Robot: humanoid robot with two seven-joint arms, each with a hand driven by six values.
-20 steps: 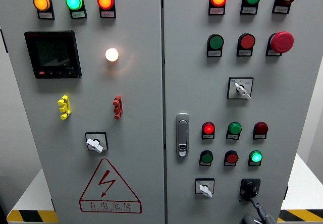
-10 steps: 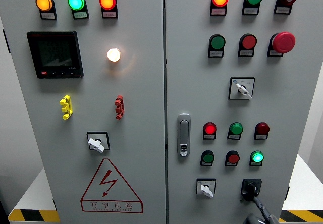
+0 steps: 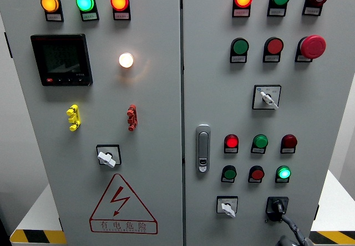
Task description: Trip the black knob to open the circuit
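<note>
A grey electrical cabinet is filling the view, dotted with coloured lamps and switches. At the bottom right edge, the robot's right hand (image 3: 291,239) is reaching up; only a dark sliver of it is showing, with one finger (image 3: 288,223) rising toward the panel. Whether the hand is released or clenched I cannot tell, as most of it is lying below the frame. The left hand is not showing.

The black knob (image 3: 276,206) is sitting directly above that hand, touching or almost touching the fingertip, on the lower right of the right-hand door. Further to the hand's left, the white selector switch (image 3: 226,207) is sitting level with the knob.

The knob's handle appears to be standing upright, its long axis running roughly vertical, pointing up the panel.

To trip it well, the fingers probably need to be settling on both sides of the handle before twisting, keeping the turn centred on the knob's axis so they are not slipping off.
</note>
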